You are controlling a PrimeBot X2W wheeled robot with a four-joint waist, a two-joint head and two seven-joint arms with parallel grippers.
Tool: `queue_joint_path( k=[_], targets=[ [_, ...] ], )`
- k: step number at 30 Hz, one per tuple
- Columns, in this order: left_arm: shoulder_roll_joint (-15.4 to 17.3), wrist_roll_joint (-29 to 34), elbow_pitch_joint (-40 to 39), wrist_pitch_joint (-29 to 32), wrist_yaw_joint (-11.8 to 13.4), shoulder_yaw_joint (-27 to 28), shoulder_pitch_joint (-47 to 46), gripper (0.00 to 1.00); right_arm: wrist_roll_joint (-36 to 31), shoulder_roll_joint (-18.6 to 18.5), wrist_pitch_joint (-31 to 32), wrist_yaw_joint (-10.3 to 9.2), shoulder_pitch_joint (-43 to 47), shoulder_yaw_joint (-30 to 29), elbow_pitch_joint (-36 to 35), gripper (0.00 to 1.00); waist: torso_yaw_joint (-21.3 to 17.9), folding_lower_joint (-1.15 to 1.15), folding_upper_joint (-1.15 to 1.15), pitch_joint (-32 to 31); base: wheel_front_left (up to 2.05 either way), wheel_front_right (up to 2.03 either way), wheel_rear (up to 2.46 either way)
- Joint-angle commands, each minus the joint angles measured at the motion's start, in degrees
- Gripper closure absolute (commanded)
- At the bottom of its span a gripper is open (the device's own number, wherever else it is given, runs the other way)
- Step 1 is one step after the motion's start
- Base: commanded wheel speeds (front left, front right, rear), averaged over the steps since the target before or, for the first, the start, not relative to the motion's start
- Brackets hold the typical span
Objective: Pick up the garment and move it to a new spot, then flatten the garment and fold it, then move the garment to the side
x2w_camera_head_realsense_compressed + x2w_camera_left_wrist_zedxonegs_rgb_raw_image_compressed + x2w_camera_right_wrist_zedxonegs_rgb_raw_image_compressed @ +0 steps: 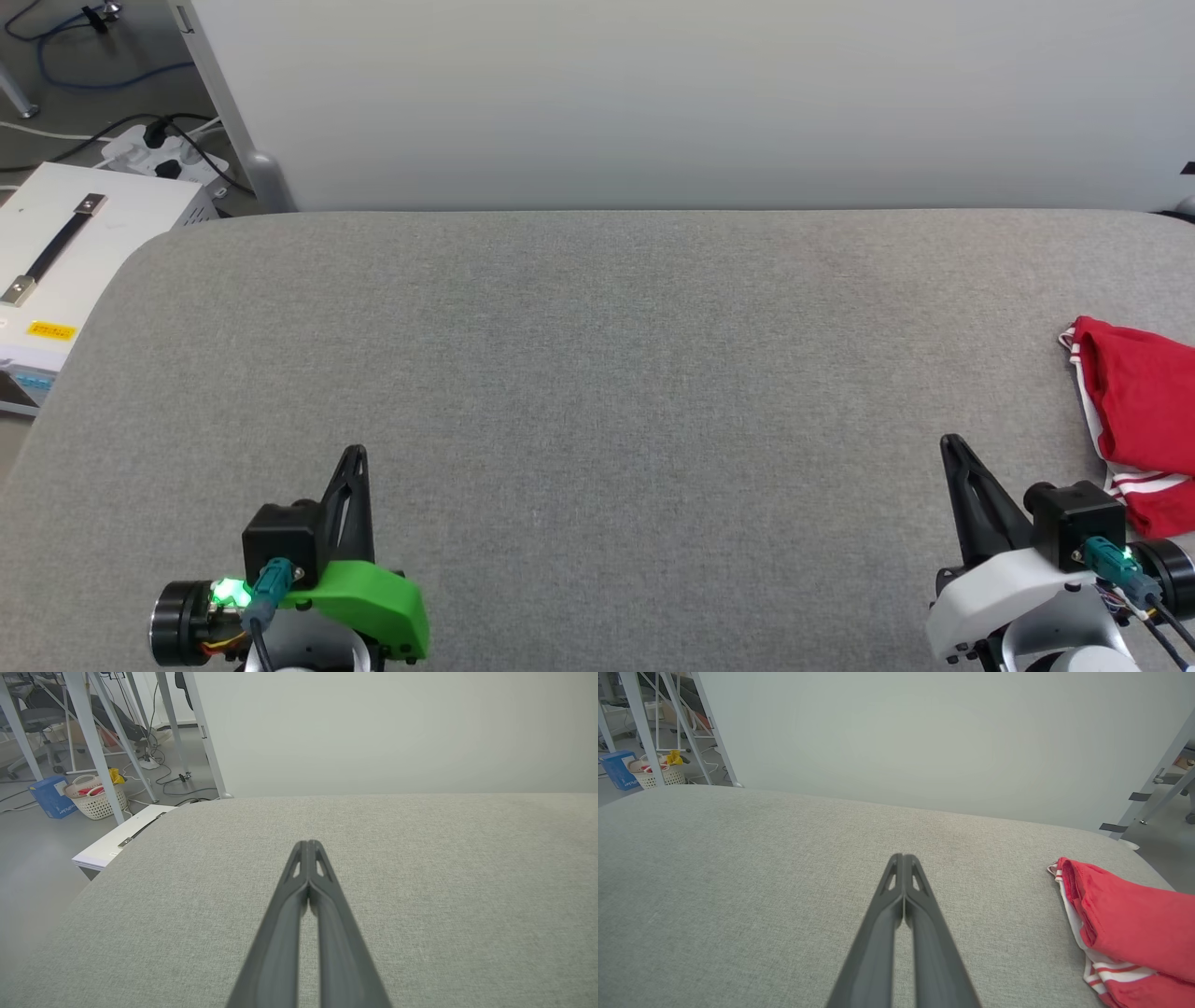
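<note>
While both sets of fingers are pressed together and empty, the right gripper (pixel 950 441) just left of the garment (pixel 1144 411) and the left gripper (pixel 355 455) well left of it, the garment lies as a red bundle with striped trim. A one-layer pinch could unravel it or drag it off the edge. Left of the garment spreads a grey padded surface (pixel 597 373); beyond it stands a pale wall panel (pixel 653 93).

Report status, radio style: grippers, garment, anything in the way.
Left gripper shut, empty. Right gripper shut, empty. Garment bunched at right edge of table, clear of both grippers. Nothing blocking.
</note>
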Motion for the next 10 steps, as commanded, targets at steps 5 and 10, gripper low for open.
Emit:
queue_joint_path(
  k=[5,10],
  targets=[
    [-0.34,0.90,-0.47,0.86,0.31,0.35,-1.29,1.00,-0.66,0.15,0.74,-0.04,-1.16,0.15,-0.40,1.00,-0.09,0.00,0.00,-0.01,0.00,0.00,0.00],
    [-0.36,1.13,-0.67,1.44,0.34,0.47,-1.43,1.00,-0.89,0.18,1.34,-0.04,-1.39,0.22,-0.45,1.00,-0.18,0.00,0.00,-0.01,0.00,0.00,0.00]
  ],
)
